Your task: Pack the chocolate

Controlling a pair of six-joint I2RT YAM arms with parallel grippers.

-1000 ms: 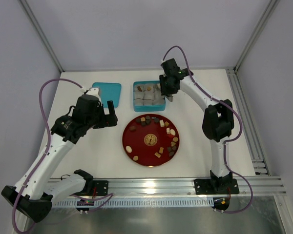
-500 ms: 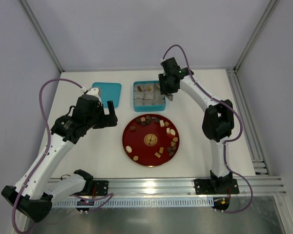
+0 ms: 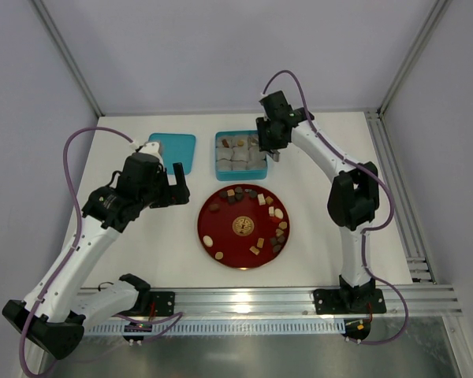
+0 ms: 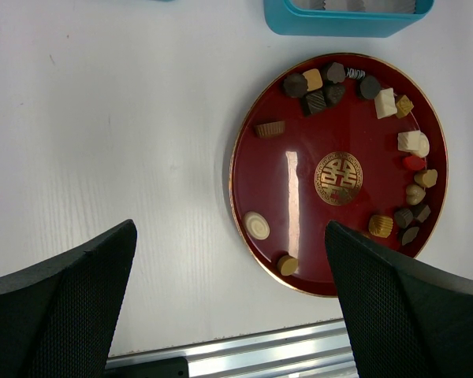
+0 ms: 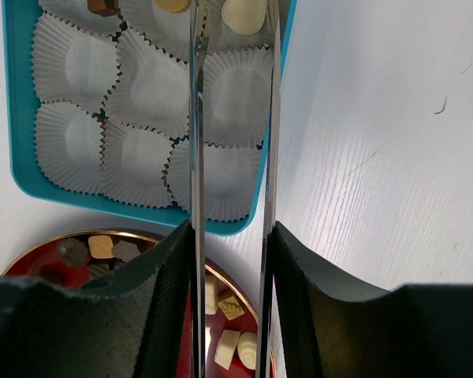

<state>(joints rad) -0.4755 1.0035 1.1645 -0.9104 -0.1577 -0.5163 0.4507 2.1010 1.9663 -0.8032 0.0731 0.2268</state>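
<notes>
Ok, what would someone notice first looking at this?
A glossy red plate with a gold emblem sits mid-table, small chocolates ringing its rim. Behind it, a teal box holds white paper cups, mostly empty, with the right gripper over its right side.

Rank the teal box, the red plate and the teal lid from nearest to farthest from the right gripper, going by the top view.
1. the teal box: right beside the right gripper, which hangs at its right side.
2. the red plate: toward the arm bases, just past the box's near wall.
3. the teal lid: off to the left, beyond the whole box.
</notes>
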